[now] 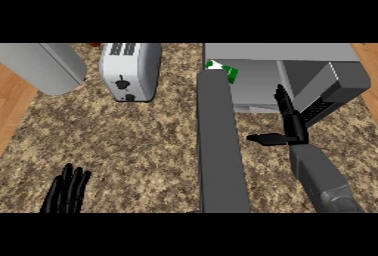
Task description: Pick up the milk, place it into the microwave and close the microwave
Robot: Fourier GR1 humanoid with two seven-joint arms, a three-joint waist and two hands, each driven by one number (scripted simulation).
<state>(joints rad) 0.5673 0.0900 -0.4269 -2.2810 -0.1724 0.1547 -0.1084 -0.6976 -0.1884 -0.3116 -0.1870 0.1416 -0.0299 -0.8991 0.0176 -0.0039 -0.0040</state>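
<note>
The right hand (289, 122) reaches up from the lower right on its grey forearm, fingers straight and held together pointing away from the robot, thumb stuck out sideways to the left; it holds nothing. Its fingertips lie at the front opening of the microwave (295, 60), just inside the lower edge of the cavity. To the left of this hand the microwave door (220, 150) stands swung open, a long dark grey slab running from the oven's left corner down toward the robot, with a narrow strip of speckled counter (148, 140) between door and thumb. The milk (224, 71), a small white and green carton, sits up and to the left of the fingertips, at the cavity's left side by the door's hinge end. Far to the left, a toaster (130, 70) stands near the back. The left hand (66, 192) rests open at the lower left edge, fingers up and slightly spread.
</note>
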